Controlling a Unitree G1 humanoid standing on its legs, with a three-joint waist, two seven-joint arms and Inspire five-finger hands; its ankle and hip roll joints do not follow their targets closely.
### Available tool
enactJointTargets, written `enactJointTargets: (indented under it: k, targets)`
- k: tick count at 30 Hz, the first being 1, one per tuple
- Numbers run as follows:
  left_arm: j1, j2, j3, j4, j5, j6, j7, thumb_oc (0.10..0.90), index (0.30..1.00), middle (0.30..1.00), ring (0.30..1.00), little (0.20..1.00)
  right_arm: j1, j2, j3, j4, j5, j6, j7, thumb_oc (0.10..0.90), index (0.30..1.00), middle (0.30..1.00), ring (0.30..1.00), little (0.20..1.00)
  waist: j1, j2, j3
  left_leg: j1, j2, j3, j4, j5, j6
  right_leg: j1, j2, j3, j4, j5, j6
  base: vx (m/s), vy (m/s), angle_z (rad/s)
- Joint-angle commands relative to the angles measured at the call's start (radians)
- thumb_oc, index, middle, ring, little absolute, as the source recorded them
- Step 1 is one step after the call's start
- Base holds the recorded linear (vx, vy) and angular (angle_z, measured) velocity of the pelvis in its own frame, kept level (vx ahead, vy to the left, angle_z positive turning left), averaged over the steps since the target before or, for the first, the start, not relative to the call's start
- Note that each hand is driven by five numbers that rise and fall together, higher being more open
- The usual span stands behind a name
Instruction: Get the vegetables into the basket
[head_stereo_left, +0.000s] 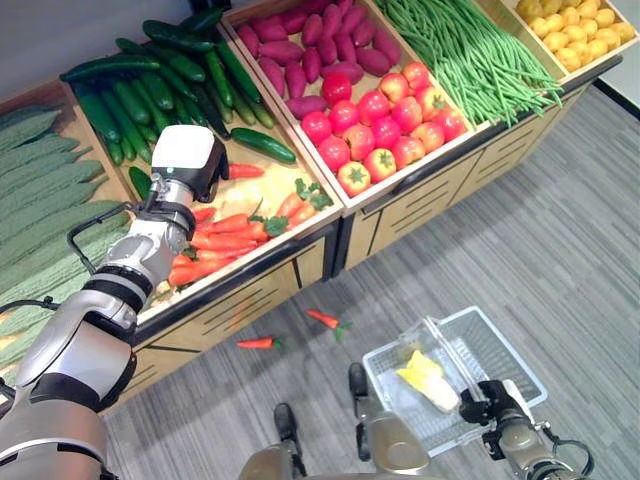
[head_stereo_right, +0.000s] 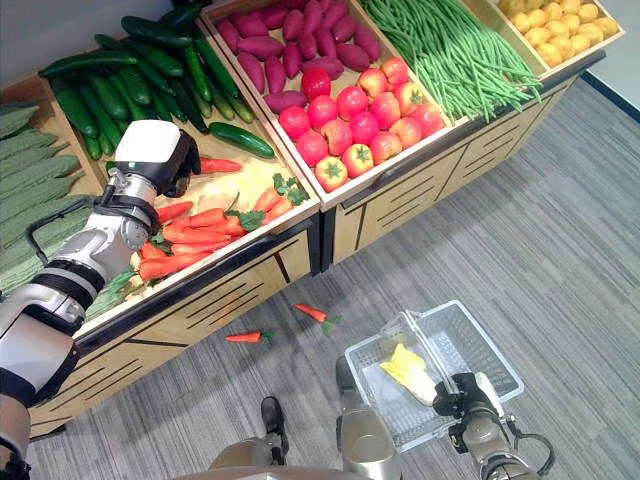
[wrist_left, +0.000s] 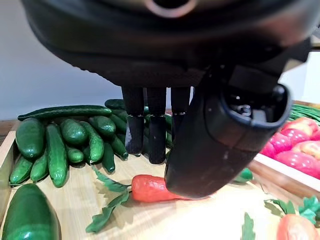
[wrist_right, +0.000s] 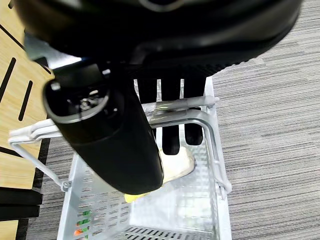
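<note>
My left hand hovers closed over the carrot bin, its fingers hanging straight just above a single carrot that lies beside the cucumbers. More carrots are piled in the bin in front of the hand. The clear wire basket hangs low on the right above the floor. My right hand is shut on its handle. A pale yellow leafy vegetable lies inside it. Two carrots lie on the grey floor before the stall.
The wooden stall holds cucumbers, purple sweet potatoes, tomatoes, green beans, yellow fruit and ridged green gourds. Its front edge stands between the bins and the basket.
</note>
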Motion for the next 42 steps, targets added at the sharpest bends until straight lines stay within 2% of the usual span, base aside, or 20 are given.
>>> enactJointTargets:
  k: [1,2,3,4,11,14,18,21,24,29,35,42]
  targets:
    - [-0.173,0.052,0.009,0.012,0.032,-0.004,0.080,0.400,0.300,0.300,0.300,0.300,0.044,-0.057,0.000,0.005,0.025,-0.041,-0.030,0.400,0.300,0.300,0.300,0.300,0.006,-0.016,-0.072,0.045,0.069,-0.058,0.001,-0.052,-0.069,0.070,-0.129,0.031,0.005,-0.087,0.164,0.00,0.000,0.00]
    - [-0.173,0.049,0.016,0.008,0.029,-0.003,0.083,0.400,0.300,0.300,0.300,0.300,0.043,-0.057,-0.001,0.009,0.025,-0.041,-0.031,0.400,0.300,0.300,0.300,0.300,0.006,-0.015,-0.073,0.045,0.070,-0.058,0.001,-0.052,-0.069,0.071,-0.129,0.030,0.005,-0.087,0.164,0.00,0.000,0.00]
    - [-0.167,0.046,0.025,0.003,0.026,-0.002,0.089,0.610,0.594,0.594,0.594,0.594,0.046,-0.056,-0.003,0.010,0.027,-0.040,-0.032,0.400,0.300,0.300,0.300,0.300,0.005,-0.015,-0.073,0.046,0.070,-0.059,0.001,-0.052,-0.069,0.071,-0.129,0.030,0.005,-0.087,0.164,0.00,0.000,0.00]
    - [-0.159,0.039,0.038,0.002,0.021,0.007,0.087,0.900,1.000,1.000,1.000,1.000,0.050,-0.055,-0.007,0.020,0.027,-0.038,-0.033,0.400,0.300,0.300,0.300,0.300,0.008,-0.016,-0.073,0.047,0.069,-0.060,0.001,-0.052,-0.068,0.073,-0.130,0.030,0.005,-0.088,0.164,0.00,0.000,0.00]
    - [-0.147,0.029,0.043,0.020,0.112,0.082,0.034,0.900,1.000,1.000,1.000,1.000,0.053,-0.047,-0.013,0.052,0.020,-0.022,-0.034,0.400,0.300,0.300,0.300,0.300,0.021,-0.013,-0.071,0.044,0.069,-0.071,0.001,-0.048,-0.066,0.082,-0.130,0.016,0.004,-0.093,0.159,0.00,-0.010,0.02]
    - [-0.134,0.041,0.043,0.014,0.128,0.087,0.007,0.900,1.000,1.000,1.000,1.000,0.050,-0.046,-0.016,0.052,0.020,-0.019,-0.033,0.400,0.300,0.300,0.300,0.300,0.027,-0.012,-0.070,0.044,0.071,-0.074,0.001,-0.048,-0.066,0.085,-0.130,0.013,0.004,-0.094,0.158,-0.01,-0.020,0.05]
    - [-0.067,0.111,0.076,-0.043,0.153,0.087,-0.002,0.900,1.000,1.000,1.000,1.000,0.056,-0.045,-0.016,0.043,0.016,-0.020,-0.027,0.400,0.300,0.300,0.300,0.300,0.038,-0.012,-0.066,0.043,0.073,-0.077,0.001,-0.046,-0.066,0.089,-0.127,0.008,0.003,-0.097,0.154,-0.01,-0.012,0.05]
    - [0.009,0.160,0.118,-0.109,0.174,0.087,-0.015,0.900,1.000,1.000,1.000,1.000,0.061,-0.043,-0.024,0.037,0.012,-0.018,-0.019,0.400,0.300,0.300,0.300,0.300,0.047,-0.015,-0.065,0.038,0.073,-0.081,0.001,-0.044,-0.066,0.089,-0.126,0.005,0.002,-0.097,0.153,0.00,0.002,0.01]
    - [0.138,0.222,0.204,-0.198,0.188,0.086,-0.048,0.900,1.000,1.000,1.000,1.000,0.067,-0.045,-0.036,0.021,-0.005,-0.009,-0.010,0.400,0.300,0.300,0.300,0.300,0.061,-0.019,-0.062,0.029,0.070,-0.089,0.001,-0.044,-0.064,0.087,-0.130,-0.004,0.003,-0.096,0.154,-0.02,0.021,0.09]
    - [0.217,0.218,0.265,-0.206,0.184,0.088,-0.046,0.900,1.000,1.000,1.000,1.000,0.063,-0.046,-0.036,0.015,-0.020,-0.004,0.002,0.400,0.300,0.300,0.300,0.300,0.064,-0.020,-0.056,0.020,0.061,-0.094,0.001,-0.044,-0.061,0.082,-0.139,-0.009,0.004,-0.092,0.155,-0.02,0.039,0.14]
    - [0.160,0.190,0.234,-0.150,0.159,0.083,0.008,0.900,1.000,1.000,1.000,1.000,0.049,-0.048,-0.019,0.010,-0.024,-0.012,-0.004,0.400,0.300,0.300,0.300,0.300,0.059,-0.023,-0.050,0.007,0.058,-0.096,0.001,-0.042,-0.059,0.069,-0.141,-0.008,0.006,-0.084,0.158,-0.01,0.019,0.02]
    - [0.131,0.185,0.221,-0.176,0.151,0.072,0.023,0.900,1.000,1.000,1.000,1.000,0.054,-0.049,-0.022,0.022,-0.021,-0.014,-0.008,0.400,0.300,0.300,0.300,0.300,0.057,-0.023,-0.054,0.012,0.057,-0.094,0.001,-0.043,-0.058,0.072,-0.142,-0.004,0.006,-0.085,0.158,0.00,0.000,0.00]
